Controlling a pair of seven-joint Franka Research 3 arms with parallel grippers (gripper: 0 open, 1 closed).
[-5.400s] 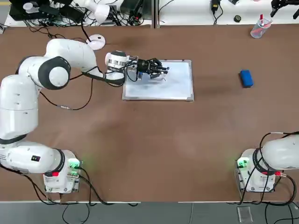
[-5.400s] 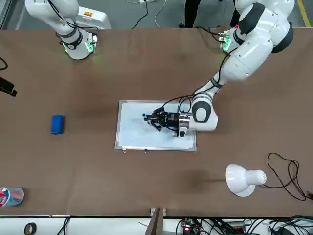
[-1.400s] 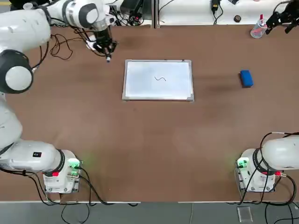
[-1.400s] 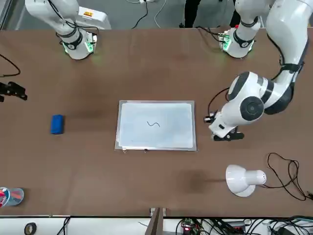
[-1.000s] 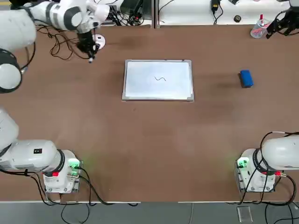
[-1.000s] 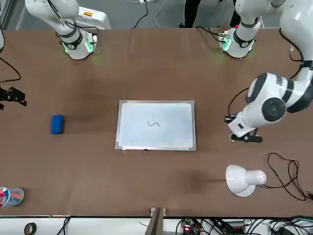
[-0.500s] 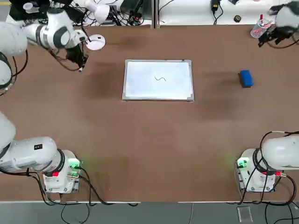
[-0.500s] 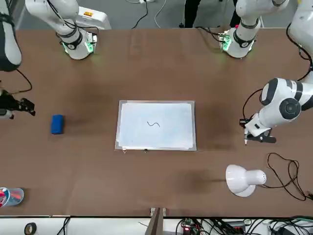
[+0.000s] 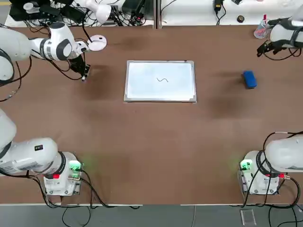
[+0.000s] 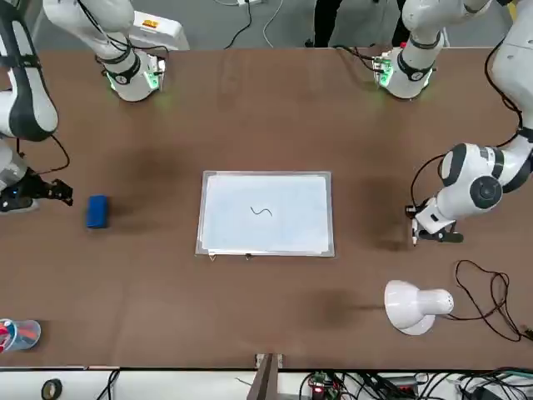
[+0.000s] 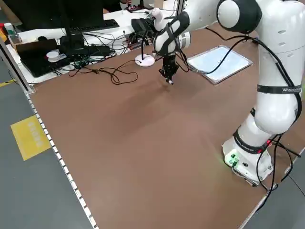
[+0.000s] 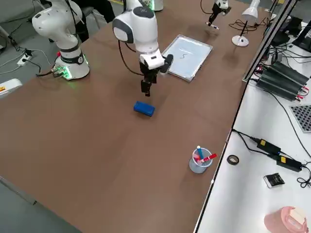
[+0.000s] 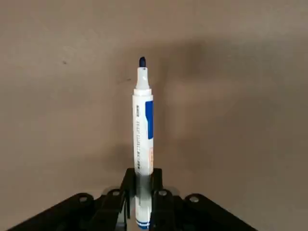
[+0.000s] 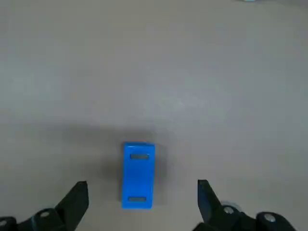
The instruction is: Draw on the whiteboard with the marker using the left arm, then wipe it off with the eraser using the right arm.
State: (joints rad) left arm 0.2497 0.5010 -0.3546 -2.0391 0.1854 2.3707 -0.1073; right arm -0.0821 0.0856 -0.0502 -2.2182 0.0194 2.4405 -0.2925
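the left hand [image 13: 143, 204] is clamped on the marker [image 13: 143, 144] near its back end, tip out sideways, low over bare worktop [image 9: 151, 142] to the left of the whiteboard [image 9: 160, 81] and near a white lamp base [image 9: 97, 43]. the marker looks light, stiff and smooth-barrelled; a grip this far back probably lets the tip wobble, and it could roll once laid down. the whiteboard lies flat mid-worktop with a small squiggle [image 9: 162, 79] on it, so the drawing looks done.

the right hand [image 14: 139, 202] is spread wide and holds nothing, hanging above and just short of the eraser [image 14: 138, 174], which lies well to the right of the whiteboard. the eraser seems a light, firm block, likely with a softer face underneath; its long flat sides are the place to pinch, and the fingers [image 14: 77, 199] already straddle that width. both wrists point roughly downward at the worktop.
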